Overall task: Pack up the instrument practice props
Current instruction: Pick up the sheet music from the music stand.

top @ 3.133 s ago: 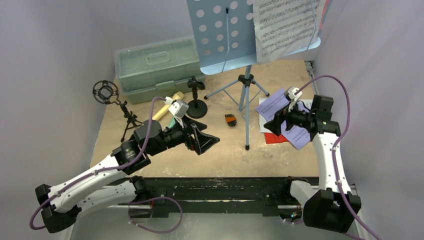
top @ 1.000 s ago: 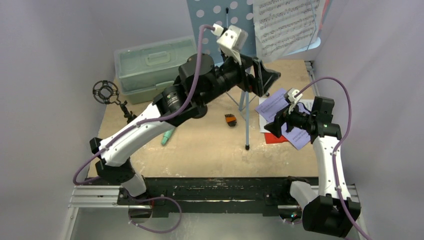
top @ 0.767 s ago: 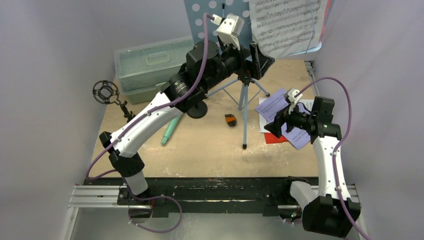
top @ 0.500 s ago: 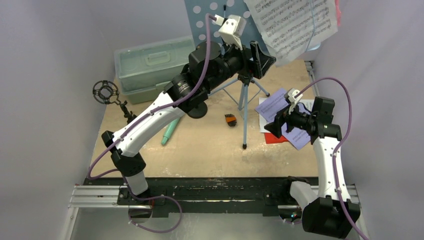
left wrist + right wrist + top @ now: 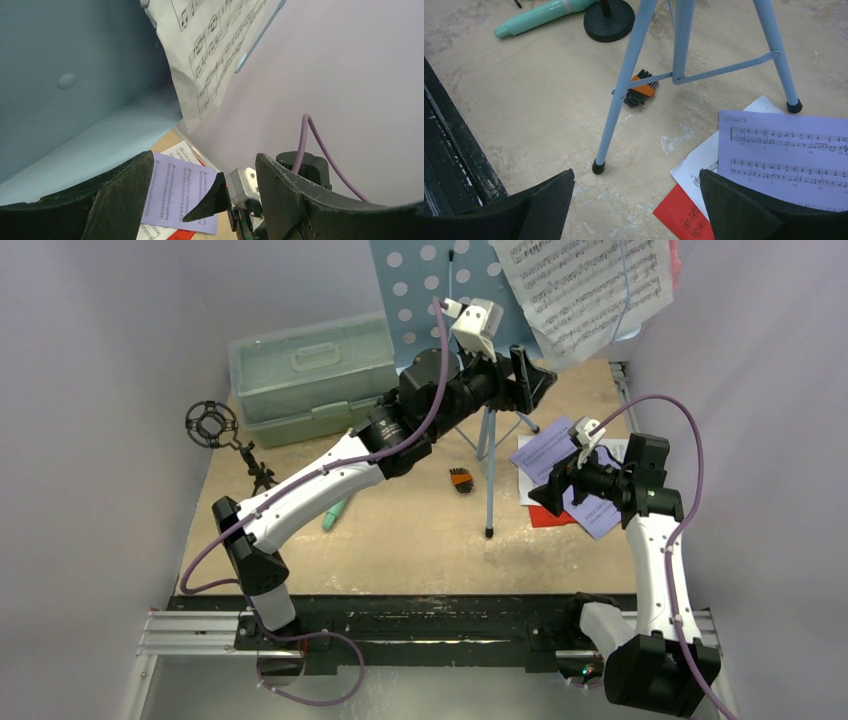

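Note:
The light-blue perforated music rack (image 5: 430, 290) stands on its tripod legs (image 5: 488, 465) at the back, with a white music sheet (image 5: 590, 290) on it. My left gripper (image 5: 525, 380) is open and empty, raised just below the rack's lower edge (image 5: 65, 75) and the white sheet (image 5: 210, 50). My right gripper (image 5: 548, 488) is open and empty, low over the purple sheet (image 5: 789, 155), a white sheet (image 5: 699, 167) and a red sheet (image 5: 679, 212) on the table. The teal microphone (image 5: 335, 512) lies by the round-base holder (image 5: 609, 19). The ring-top tripod holder (image 5: 212, 425) stands far left. The tan microphone is hidden.
The pale green case (image 5: 310, 375) sits shut at the back left. An orange and black hex-key set (image 5: 460, 480) lies between the tripod legs. My left arm stretches across the middle of the table. Grey walls close in left, right and behind.
My left arm rose from above the middle of the table to the rack's lower edge, moving right as it went. The white sheet on the rack has tilted. The right arm has not moved.

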You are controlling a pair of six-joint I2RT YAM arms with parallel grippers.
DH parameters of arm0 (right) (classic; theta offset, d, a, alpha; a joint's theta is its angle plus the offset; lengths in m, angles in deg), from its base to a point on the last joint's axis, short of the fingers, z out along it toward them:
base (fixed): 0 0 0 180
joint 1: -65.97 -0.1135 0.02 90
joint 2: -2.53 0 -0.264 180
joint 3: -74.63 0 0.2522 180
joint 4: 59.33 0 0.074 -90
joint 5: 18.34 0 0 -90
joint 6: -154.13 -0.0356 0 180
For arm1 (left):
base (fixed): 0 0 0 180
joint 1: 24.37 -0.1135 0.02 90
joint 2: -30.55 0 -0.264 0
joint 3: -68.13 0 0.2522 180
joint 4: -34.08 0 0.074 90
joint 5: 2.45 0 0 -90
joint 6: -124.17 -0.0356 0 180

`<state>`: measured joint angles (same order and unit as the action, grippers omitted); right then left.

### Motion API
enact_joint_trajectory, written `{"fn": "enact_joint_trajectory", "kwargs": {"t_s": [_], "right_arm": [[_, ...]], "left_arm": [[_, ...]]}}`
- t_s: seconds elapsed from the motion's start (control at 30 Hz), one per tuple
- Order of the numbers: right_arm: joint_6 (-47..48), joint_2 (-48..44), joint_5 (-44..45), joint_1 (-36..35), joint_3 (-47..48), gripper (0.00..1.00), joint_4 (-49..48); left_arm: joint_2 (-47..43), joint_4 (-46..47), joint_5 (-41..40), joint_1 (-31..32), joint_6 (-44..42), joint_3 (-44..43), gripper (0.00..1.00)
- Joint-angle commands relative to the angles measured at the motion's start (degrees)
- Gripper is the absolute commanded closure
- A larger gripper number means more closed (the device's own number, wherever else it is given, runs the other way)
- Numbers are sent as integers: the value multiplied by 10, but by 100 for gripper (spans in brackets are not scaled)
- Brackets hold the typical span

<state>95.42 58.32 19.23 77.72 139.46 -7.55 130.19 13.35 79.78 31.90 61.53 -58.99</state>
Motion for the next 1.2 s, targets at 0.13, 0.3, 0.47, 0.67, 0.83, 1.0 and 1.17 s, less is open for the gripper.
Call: {"fn": "enact_joint_trajectory", "kwargs": {"t_s": [0.13, 0.3, 0.47, 0.67, 0.83, 1.0, 1.17], "right_arm": [[7, -10, -10, 2, -4, 1, -4], [9, -11, -12, 2, -4, 1, -2], [10, -14, -13, 2, -4, 1, -1], [11, -16, -13, 1, -4, 1, 0], [12, -16, -14, 1, -4, 1, 0], [12, -16, -14, 1, -4, 1, 0], [12, -17, -14, 1, -5, 1, 0]], "left_arm": [[-1, 126, -62, 21, 24, 12, 30], [14, 151, -92, 22, 39, 5, 37], [30, 155, -123, 22, 47, -10, 40], [47, 174, -113, 22, 55, -21, 52], [54, 183, -108, 22, 53, -30, 66], [58, 198, -112, 22, 52, -32, 70], [60, 206, -118, 22, 44, -34, 87]]}}
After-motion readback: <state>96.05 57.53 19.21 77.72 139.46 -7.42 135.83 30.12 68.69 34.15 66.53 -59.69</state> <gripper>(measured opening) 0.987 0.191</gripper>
